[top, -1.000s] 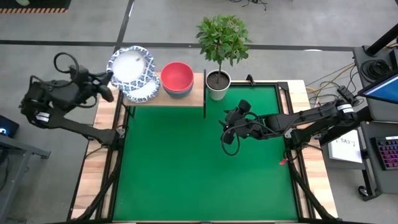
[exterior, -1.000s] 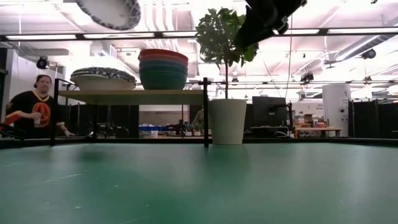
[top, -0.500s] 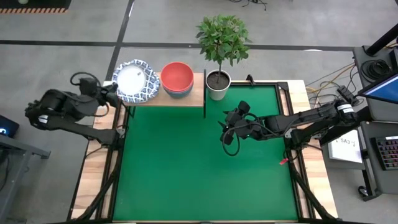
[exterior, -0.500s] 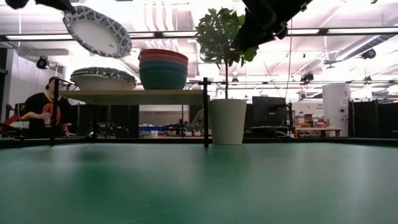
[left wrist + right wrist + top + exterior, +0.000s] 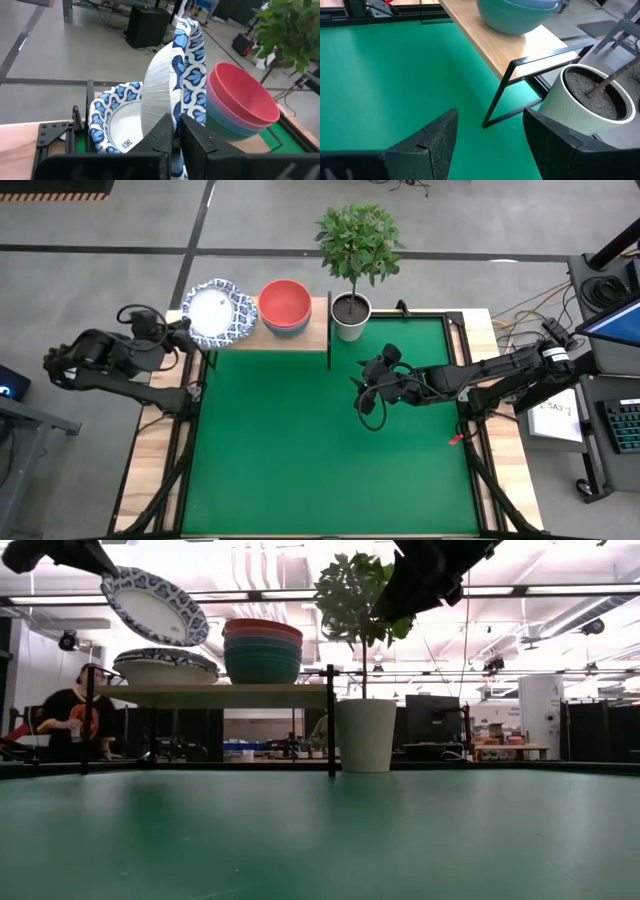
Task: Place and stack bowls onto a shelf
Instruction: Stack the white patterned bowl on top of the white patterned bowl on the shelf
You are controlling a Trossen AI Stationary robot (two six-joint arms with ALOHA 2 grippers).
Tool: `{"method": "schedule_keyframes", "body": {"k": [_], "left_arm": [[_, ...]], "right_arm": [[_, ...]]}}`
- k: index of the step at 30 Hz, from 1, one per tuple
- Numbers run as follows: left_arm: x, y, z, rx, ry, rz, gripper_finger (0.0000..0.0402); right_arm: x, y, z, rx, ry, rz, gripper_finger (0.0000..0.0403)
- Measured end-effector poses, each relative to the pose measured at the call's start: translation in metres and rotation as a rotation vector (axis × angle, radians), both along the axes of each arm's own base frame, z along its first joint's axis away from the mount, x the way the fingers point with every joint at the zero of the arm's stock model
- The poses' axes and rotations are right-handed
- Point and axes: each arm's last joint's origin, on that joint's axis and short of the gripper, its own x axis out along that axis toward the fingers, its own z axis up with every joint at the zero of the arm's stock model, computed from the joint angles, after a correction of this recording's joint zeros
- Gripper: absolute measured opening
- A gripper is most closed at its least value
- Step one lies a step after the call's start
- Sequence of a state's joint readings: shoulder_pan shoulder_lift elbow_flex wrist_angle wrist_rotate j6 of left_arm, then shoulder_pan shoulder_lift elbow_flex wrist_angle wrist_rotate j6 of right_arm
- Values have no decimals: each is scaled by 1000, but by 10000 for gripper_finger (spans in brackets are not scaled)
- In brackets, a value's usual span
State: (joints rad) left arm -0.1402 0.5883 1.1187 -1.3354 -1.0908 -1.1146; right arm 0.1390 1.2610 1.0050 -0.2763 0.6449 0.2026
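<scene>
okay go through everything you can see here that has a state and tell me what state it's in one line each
Left end effector: shut on the held patterned bowl's rim.
Held patterned bowl: in the air, tilted, above the patterned stack.
Patterned stack: resting on the shelf's left end.
Plain bowl stack: nested, red on top, upright on the shelf.
Shelf: standing, bearing both stacks.
Right end effector: open, empty, over the green mat.
Plant pot: upright beside the shelf.

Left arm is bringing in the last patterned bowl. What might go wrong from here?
The left gripper pinches the patterned bowl only by its rim, tilted, so it may slip. It hangs above the white stack on the shelf; released at this tilt, it might land crooked or slide off. It could also clip the nearby red stack.
</scene>
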Motion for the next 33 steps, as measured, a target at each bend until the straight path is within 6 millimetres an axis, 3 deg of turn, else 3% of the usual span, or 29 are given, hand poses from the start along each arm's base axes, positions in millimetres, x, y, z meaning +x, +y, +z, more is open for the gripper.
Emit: {"method": "schedule_keyframes", "body": {"k": [12,26,33], "left_arm": [[-3,1,1,9,-40,22,61],[-3,1,2,15,-41,27,166],[5,0,1,19,-14,27,182]], "right_arm": [[0,0,-1,5,0,-4,215],[-1,0,-1,3,7,-4,215],[-1,0,-2,2,15,-4,215]]}}
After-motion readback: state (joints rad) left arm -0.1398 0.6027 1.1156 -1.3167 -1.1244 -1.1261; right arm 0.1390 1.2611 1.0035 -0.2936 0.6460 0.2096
